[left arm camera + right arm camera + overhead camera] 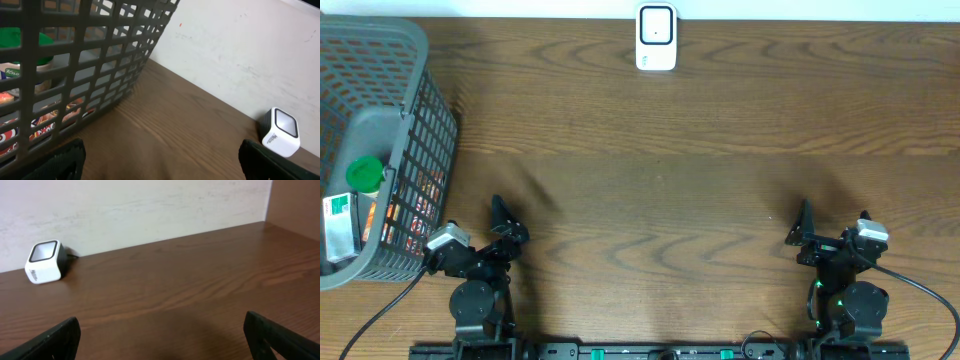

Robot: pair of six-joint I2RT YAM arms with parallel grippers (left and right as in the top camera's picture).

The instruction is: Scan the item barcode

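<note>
The white barcode scanner point(656, 37) stands at the table's far edge, centre; it also shows in the left wrist view point(281, 131) and the right wrist view point(45, 261). The items lie inside a grey mesh basket point(435, 140) at the left: a green-lidded jar point(364, 174), a white box point(340, 225) and red snack packs point(415, 205). My left gripper point(508, 222) sits open just right of the basket, nothing between its fingers point(67, 160). My right gripper point(832, 225) is open near the front right, also holding nothing.
The basket wall point(31, 75) fills the left of the left wrist view, with the jar point(20, 40) and snack packs point(30, 127) behind it. A pale wall backs the wooden table point(650, 200). Cables trail from both wrists at the front edge.
</note>
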